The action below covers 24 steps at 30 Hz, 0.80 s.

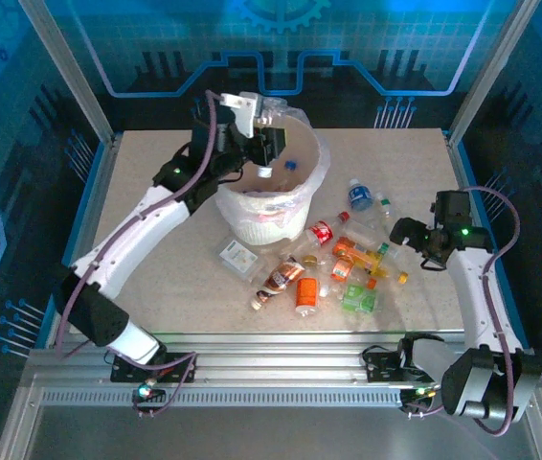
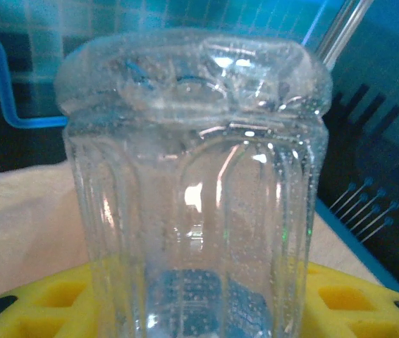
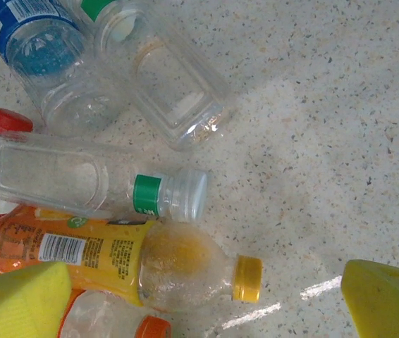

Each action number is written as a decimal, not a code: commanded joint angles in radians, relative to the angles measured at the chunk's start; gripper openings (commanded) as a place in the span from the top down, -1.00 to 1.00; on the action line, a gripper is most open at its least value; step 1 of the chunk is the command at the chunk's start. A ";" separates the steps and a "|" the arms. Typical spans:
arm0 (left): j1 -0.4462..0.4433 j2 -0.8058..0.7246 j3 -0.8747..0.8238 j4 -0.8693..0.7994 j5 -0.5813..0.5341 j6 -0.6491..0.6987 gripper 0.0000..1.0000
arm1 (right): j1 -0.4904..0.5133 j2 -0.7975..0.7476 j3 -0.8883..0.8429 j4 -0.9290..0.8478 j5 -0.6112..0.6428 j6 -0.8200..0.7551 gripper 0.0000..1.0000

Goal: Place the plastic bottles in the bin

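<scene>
- Left jaws: closed on a clear ribbed bottle (image 2: 192,211); the bottle is clamped between the yellow pads (image 2: 37,303), its base pointing toward the wrist camera; in the top view these jaws sit over the opening of the bin (image 1: 252,218), toward its far rim.
- The bin: stands on the surface (image 1: 156,192), left of centre; it is lined with a clear bag; a blue cap (image 1: 290,165) shows inside it.
- Right jaws: spread wide and holding nothing; their pads (image 3: 23,299) appear at the two lower corners of the wrist view, above the surface.
- Orange-label bottle (image 3: 115,257): lies on its side between the right jaws; its label end passes under the pad at lower left; its yellow cap points toward the other pad; contact with either pad cannot be determined.
- Loose plastic bottles (image 1: 321,231): lie scattered on the surface just right of the bin, between it and the right jaws; among them are a blue-label bottle (image 3: 34,35), a clear bottle with a green neck band (image 3: 80,176), a brown-label bottle (image 1: 279,278) and an orange bottle (image 1: 306,292), all lying on their sides.
</scene>
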 commanded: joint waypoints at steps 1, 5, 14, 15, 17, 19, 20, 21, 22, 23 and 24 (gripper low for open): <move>-0.010 0.022 0.035 -0.024 0.010 0.060 0.08 | 0.019 -0.033 0.010 -0.088 -0.027 -0.006 -0.99; -0.011 0.034 0.008 -0.019 -0.023 0.072 0.05 | 0.035 -0.077 -0.018 -0.122 -0.068 0.002 -0.99; -0.010 0.102 0.008 -0.021 -0.043 0.113 -0.10 | 0.136 -0.144 -0.082 -0.122 -0.146 0.116 -0.99; -0.010 0.109 0.011 -0.025 -0.044 0.117 -0.12 | 0.152 -0.149 -0.085 -0.124 -0.136 0.125 -0.99; -0.010 0.122 0.017 -0.028 -0.052 0.126 -0.18 | 0.180 -0.151 -0.087 -0.129 -0.118 0.138 -0.99; -0.010 0.131 0.024 -0.033 -0.062 0.132 -0.19 | 0.200 -0.148 -0.087 -0.132 -0.101 0.148 -0.99; -0.010 0.133 0.026 -0.033 -0.065 0.134 -0.20 | 0.210 -0.148 -0.086 -0.132 -0.094 0.152 -0.99; -0.010 0.135 0.028 -0.032 -0.066 0.137 -0.22 | 0.216 -0.146 -0.086 -0.130 -0.089 0.157 -0.99; -0.010 0.137 0.029 -0.033 -0.066 0.138 -0.25 | 0.221 -0.145 -0.084 -0.127 -0.086 0.161 -0.99; -0.009 0.137 0.029 -0.031 -0.068 0.139 -0.28 | 0.227 -0.144 -0.082 -0.123 -0.084 0.166 -0.99; -0.009 0.138 0.029 -0.032 -0.069 0.140 -0.31 | 0.232 -0.144 -0.080 -0.118 -0.082 0.172 -0.99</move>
